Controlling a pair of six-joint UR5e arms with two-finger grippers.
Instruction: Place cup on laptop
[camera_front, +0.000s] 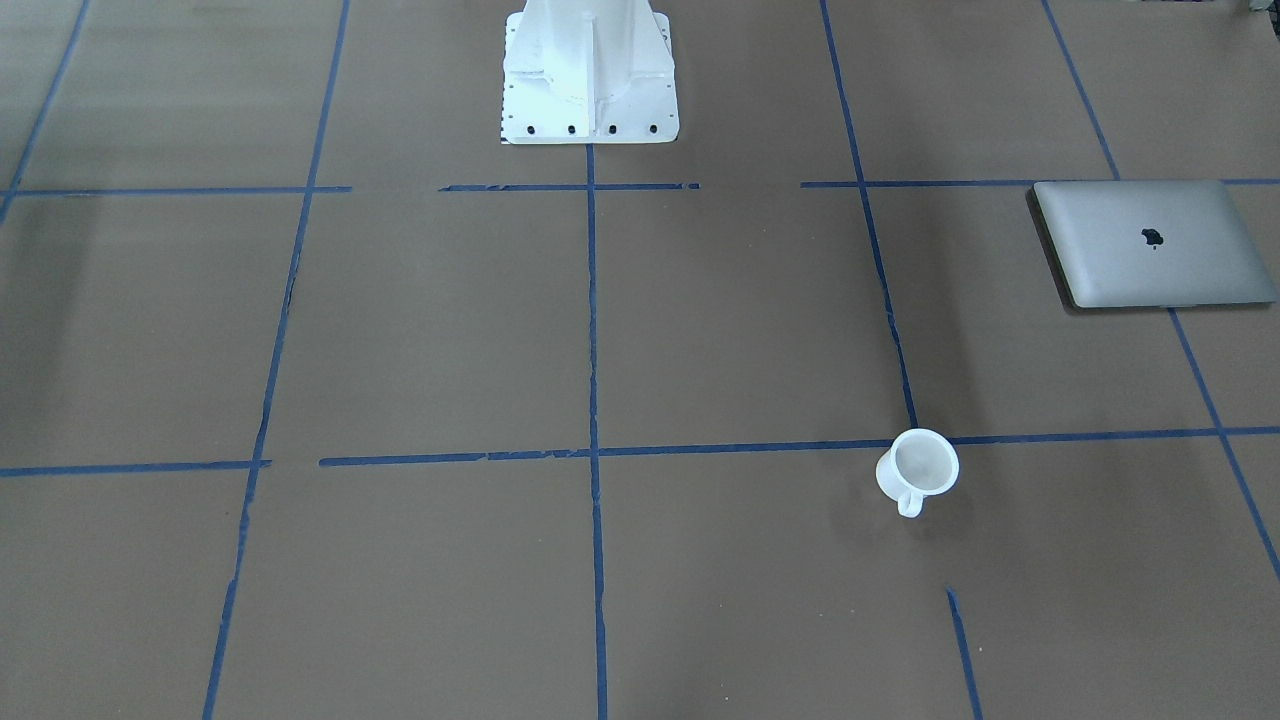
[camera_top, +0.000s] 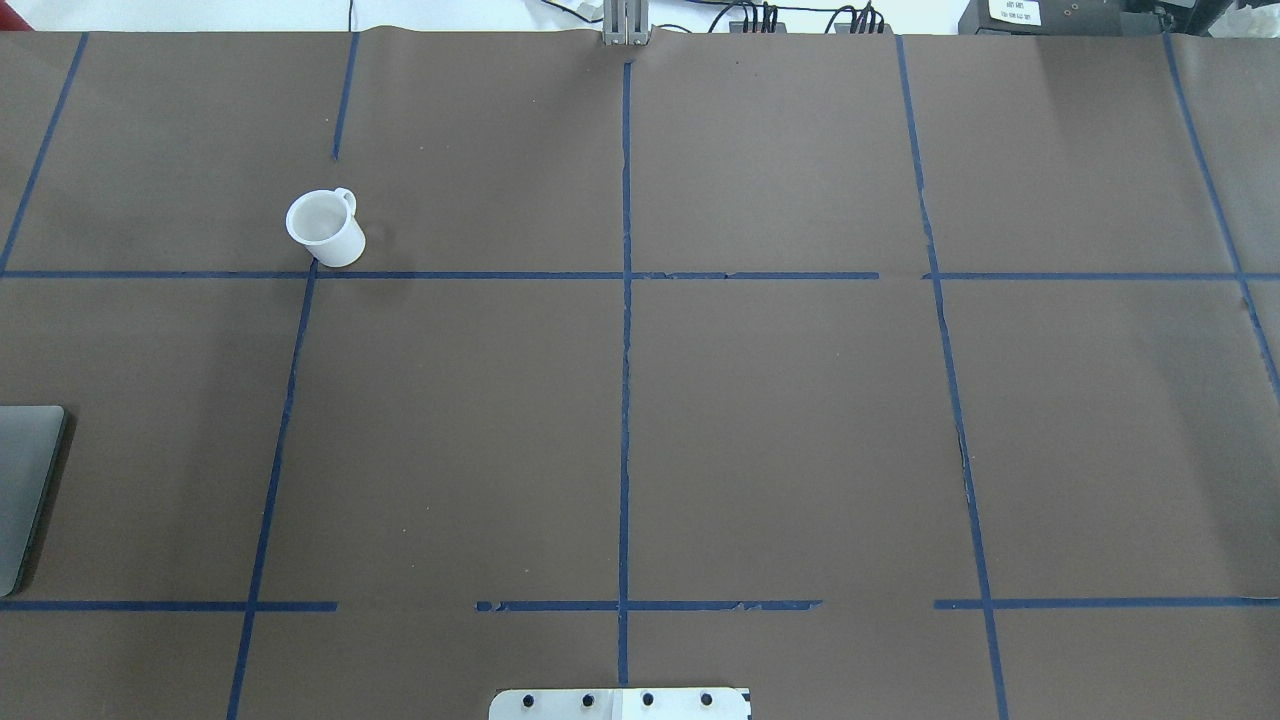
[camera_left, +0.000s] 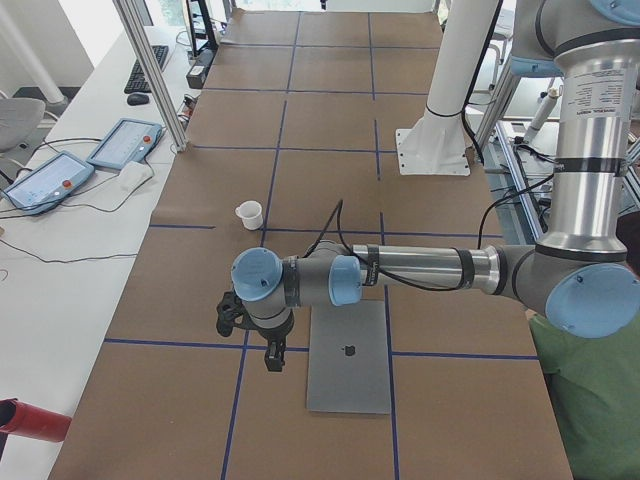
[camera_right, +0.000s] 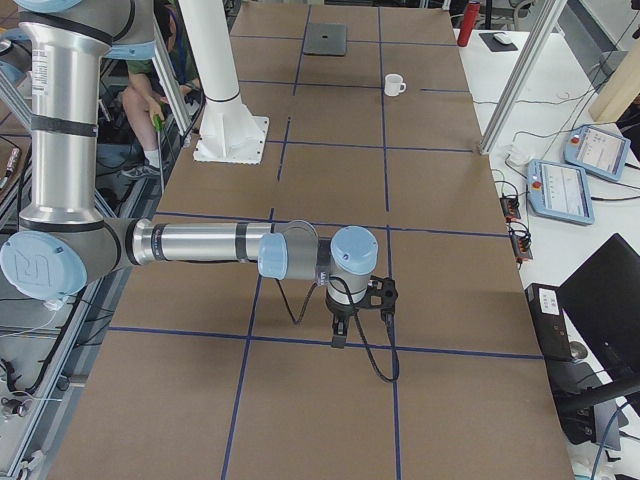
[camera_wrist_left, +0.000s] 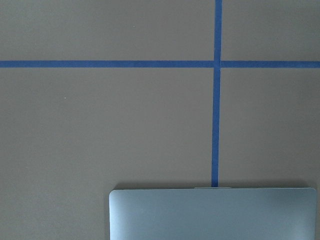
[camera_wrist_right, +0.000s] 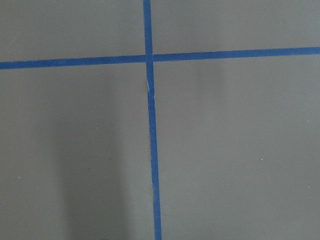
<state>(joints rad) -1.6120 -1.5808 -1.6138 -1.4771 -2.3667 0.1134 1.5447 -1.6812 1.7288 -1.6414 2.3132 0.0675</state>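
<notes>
L gripper (camera_left: 271, 360) & R gripper (camera_right: 338, 340): jaw state can't tell, side views only; neither has the cup (camera_front: 920, 468). Task not started: grasp, carry, set-down all left. Cup upright on worktop (camera_top: 780, 420), L half toward far edge, well apart from L gripper. Laptop (camera_front: 1155, 243) at L end, just beside L gripper.

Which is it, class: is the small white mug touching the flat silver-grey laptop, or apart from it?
Apart. The front-facing view shows bare brown table between the small white mug and the flat silver-grey laptop.
</notes>
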